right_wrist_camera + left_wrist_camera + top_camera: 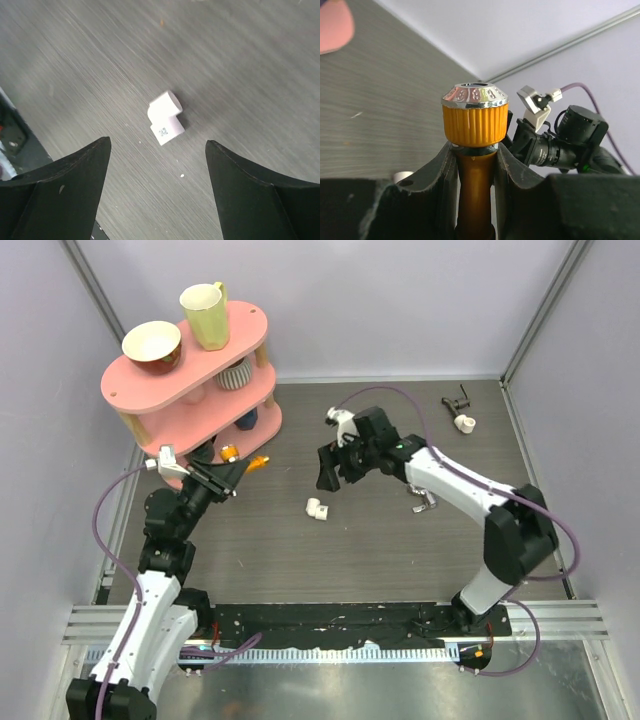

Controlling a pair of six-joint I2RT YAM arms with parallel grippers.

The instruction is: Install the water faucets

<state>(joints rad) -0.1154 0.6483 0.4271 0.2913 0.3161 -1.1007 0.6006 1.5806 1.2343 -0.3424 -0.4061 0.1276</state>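
My left gripper (238, 470) is shut on the orange tap (258, 462), next to the pink shelf. In the left wrist view the tap (475, 122) stands upright between my fingers (440, 175), its silvery knob on top. The white pipe fitting (317, 508), a short elbow, lies on the table between the arms. My right gripper (328, 472) hovers open and empty just above and behind it. In the right wrist view the fitting (166, 117) lies on the table beyond the gap of the open gripper (157, 141).
A pink three-tier shelf (190, 375) with a bowl (152, 345), a mug (207, 315) and other cups stands at the back left. A small silver tap piece (425, 502) lies under the right arm. A dark tap piece with a white end (460, 412) lies at the back right.
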